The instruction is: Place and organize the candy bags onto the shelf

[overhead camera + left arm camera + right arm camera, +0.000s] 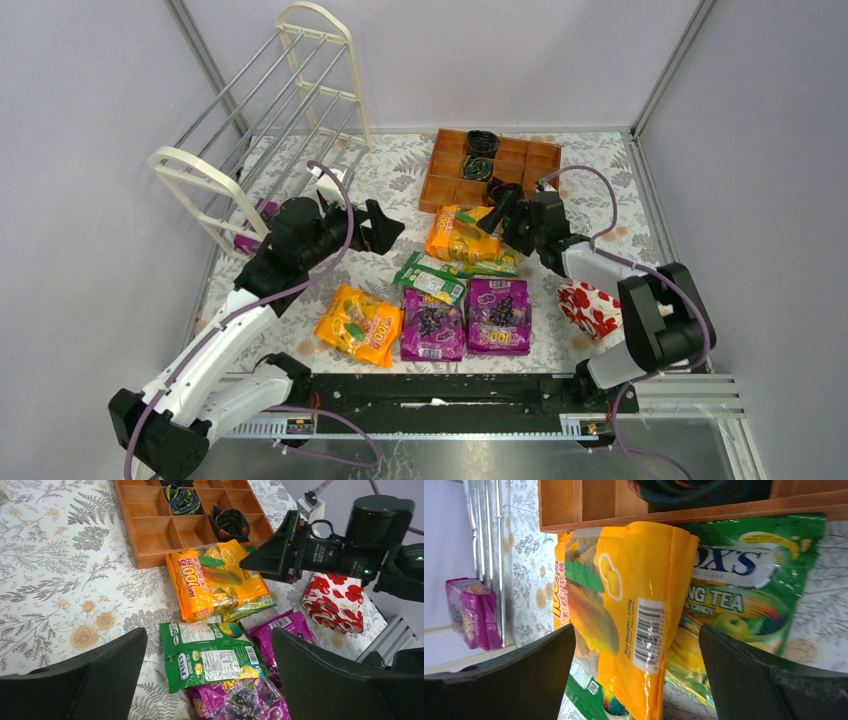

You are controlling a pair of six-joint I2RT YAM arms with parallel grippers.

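Note:
The cream-white shelf (pixel 268 115) stands at the back left. One purple candy bag (pixel 247 228) rests at its lowest tier; the right wrist view shows it too (pixel 471 611). On the table lie an orange bag (pixel 357 325), two purple bags (pixel 432 326) (pixel 498 316), a green bag (pixel 432 278), and another orange bag (pixel 455 232) on top of a second green bag (pixel 503 263). My left gripper (pixel 388 228) is open and empty, above the green bag (pixel 210 655). My right gripper (pixel 495 215) is open, its fingers on either side of the orange bag (pixel 634 605) but apart from it.
An orange-brown wooden tray (pixel 535 160) with black coils (pixel 482 142) sits at the back, right behind the orange bag. A red-and-white floral package (pixel 588 307) lies by the right arm. The two grippers are close, about a bag's width apart.

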